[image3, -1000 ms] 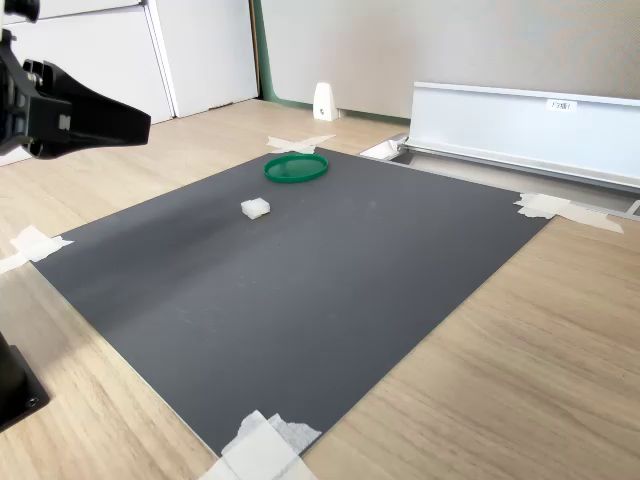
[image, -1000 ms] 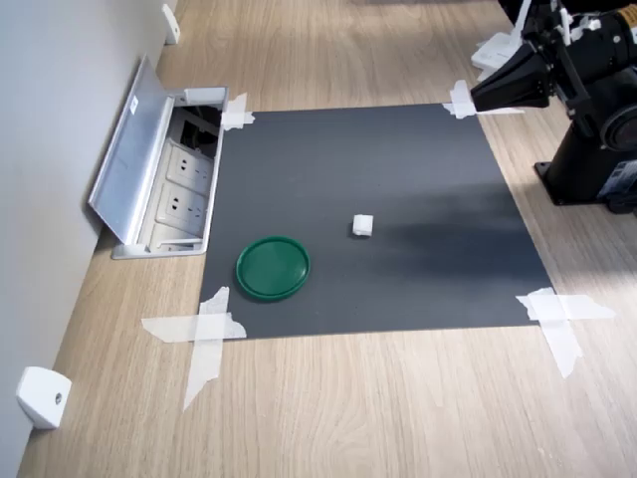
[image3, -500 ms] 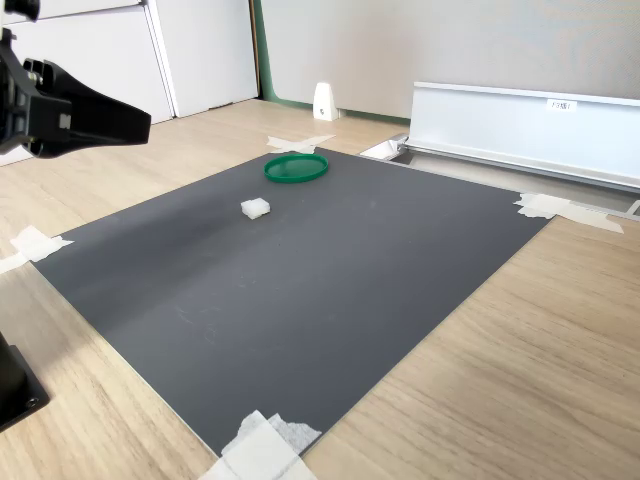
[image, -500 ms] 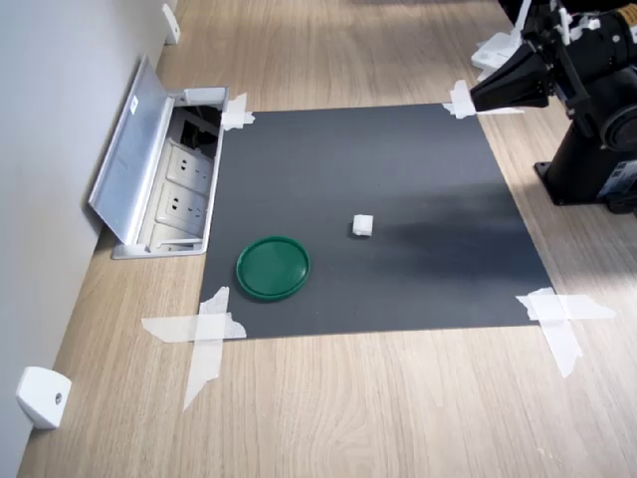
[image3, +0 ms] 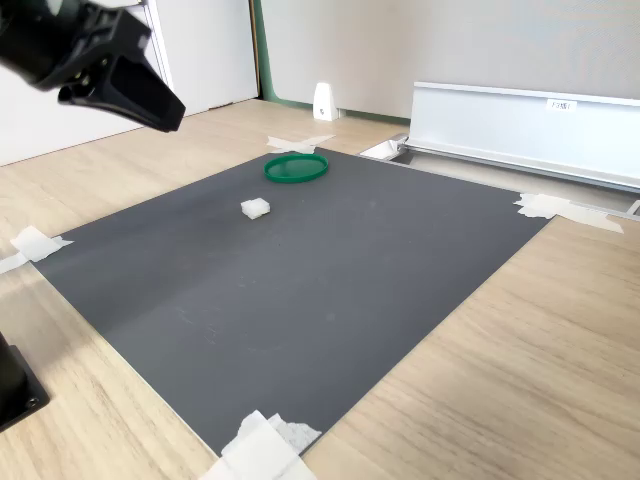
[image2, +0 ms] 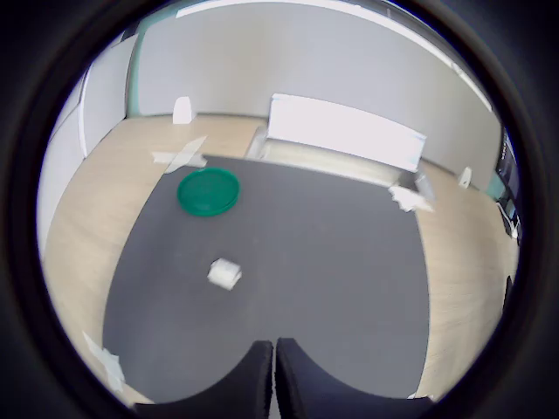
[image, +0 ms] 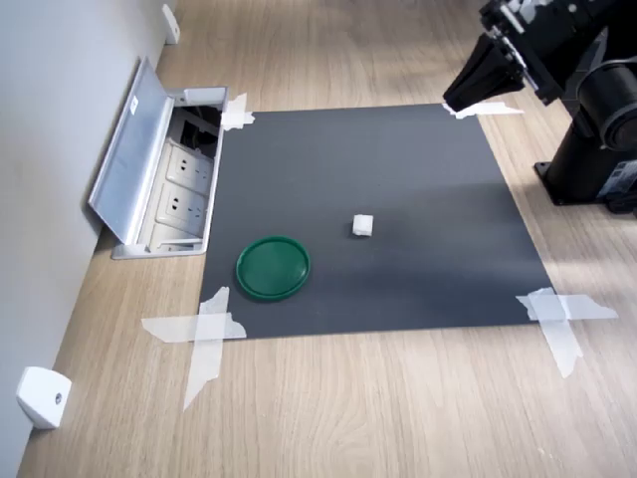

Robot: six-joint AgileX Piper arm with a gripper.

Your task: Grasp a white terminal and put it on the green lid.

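Note:
The white terminal [image: 363, 225] is a tiny block lying near the middle of the black mat [image: 418, 169]; both exterior views and the wrist view show it [image3: 255, 208] [image2: 224, 273]. The green lid [image: 273, 267] lies flat on the mat, apart from the terminal, towards the first exterior view's left [image3: 296, 167] [image2: 208, 191]. My gripper [image: 447, 106] hangs in the air over the mat's far right corner in the first exterior view, well away from both [image3: 176, 120]. In the wrist view its fingers [image2: 253, 375] press together, shut on nothing [image2: 274, 345].
An open floor socket box [image: 164, 169] with a raised metal flap borders the mat at the first exterior view's left. White tape strips [image: 204, 334] hold the mat's corners. A white wedge bumper [image: 42, 396] sits by the wall. The arm's black base [image: 597, 169] stands off the mat.
The gripper has lifted and swung towards the mat, tilting downward; it sits slightly further left in the first exterior view. Terminal and lid have not moved.

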